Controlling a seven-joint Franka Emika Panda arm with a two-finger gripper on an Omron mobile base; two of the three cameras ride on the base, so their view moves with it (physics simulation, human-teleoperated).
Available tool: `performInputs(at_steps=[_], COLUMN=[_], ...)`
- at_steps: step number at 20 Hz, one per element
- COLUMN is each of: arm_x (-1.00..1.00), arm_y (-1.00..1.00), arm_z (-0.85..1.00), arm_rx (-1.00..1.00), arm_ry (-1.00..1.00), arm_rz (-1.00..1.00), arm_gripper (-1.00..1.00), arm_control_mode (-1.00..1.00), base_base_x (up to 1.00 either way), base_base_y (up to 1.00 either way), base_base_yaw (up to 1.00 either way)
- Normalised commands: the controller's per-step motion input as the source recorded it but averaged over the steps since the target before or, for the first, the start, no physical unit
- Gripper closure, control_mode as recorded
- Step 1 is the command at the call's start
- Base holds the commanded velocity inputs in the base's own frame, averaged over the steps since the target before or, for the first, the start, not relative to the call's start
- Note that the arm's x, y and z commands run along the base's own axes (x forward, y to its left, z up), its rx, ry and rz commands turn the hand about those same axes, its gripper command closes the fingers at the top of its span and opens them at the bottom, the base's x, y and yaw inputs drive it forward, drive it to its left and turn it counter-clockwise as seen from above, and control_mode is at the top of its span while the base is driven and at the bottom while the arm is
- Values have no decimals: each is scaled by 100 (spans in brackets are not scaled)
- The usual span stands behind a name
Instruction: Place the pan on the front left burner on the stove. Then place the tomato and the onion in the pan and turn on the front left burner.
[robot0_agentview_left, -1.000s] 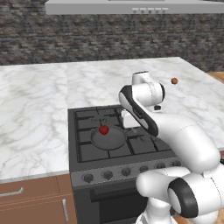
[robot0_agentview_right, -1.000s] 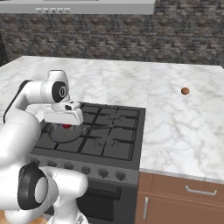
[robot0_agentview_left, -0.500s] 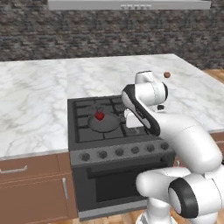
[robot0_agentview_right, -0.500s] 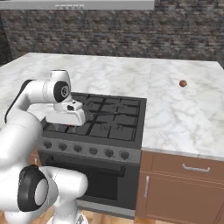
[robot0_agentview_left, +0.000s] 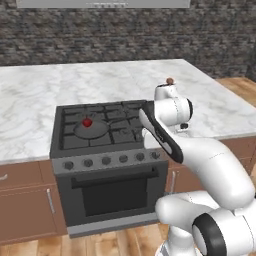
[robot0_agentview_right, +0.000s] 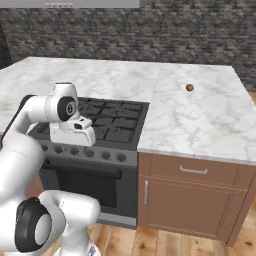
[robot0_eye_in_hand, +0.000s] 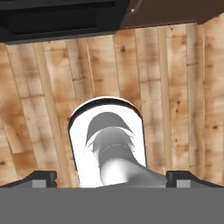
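A: Pan (robot0_agentview_left: 91, 128) first, from the left base view: where does it sit?

B: On the front left burner (robot0_agentview_left: 87, 131) of the stove (robot0_agentview_left: 107, 150). It is dark on dark grate, so its rim is hard to pick out and I cannot trace the handle. The tomato (robot0_agentview_left: 87, 122) rests inside it, a clear red ball.

A: And the onion (robot0_agentview_left: 170, 80)?

B: Far back on the marble bench (robot0_agentview_left: 30, 100), right of the stove, partly cut off by the top of the arm's white wrist. The arm folds up from the lower right, its forearm lying across the stove's front right corner and leaving that burner mostly in view.

A: Right base view?

B: The onion (robot0_agentview_right: 189, 87) lies in the open on the bench (robot0_agentview_right: 200, 120), well apart from the stove (robot0_agentview_right: 100, 150). The arm's shoulder and hand block the stove's left side, so pan and tomato are hidden. The hand hangs at the stove's front edge, above the knobs, pointing downward.

A: Hand view?

B: The tool (robot0_eye_in_hand: 111, 178) looks straight down at the wooden floor (robot0_eye_in_hand: 175, 87), with the oven front (robot0_eye_in_hand: 61, 17) across the top. Its two dark tips stand far apart at the bottom corners, spread wide with nothing between them.
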Motion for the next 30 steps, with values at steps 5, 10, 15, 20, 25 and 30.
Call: performInputs(at_steps=[5, 10, 15, 20, 25, 30], arm_x=[0, 0, 0, 0, 0, 0], arm_y=[0, 0, 0, 0, 0, 0], arm_z=[0, 0, 0, 0, 0, 0], arm_rx=[0, 0, 0, 0, 0, 0], arm_ry=[0, 0, 0, 0, 0, 0], arm_rz=[0, 0, 0, 0, 0, 0], arm_gripper=[-100, -100, -100, -100, -100, -100], arm_control_mode=[100, 100, 100, 100, 100, 100], base_base_x=[0, 1, 5, 12, 20, 36], base_base_y=[-100, -100, -100, -100, -100, -100], base_base_yaw=[0, 0, 0, 0, 0, 0])
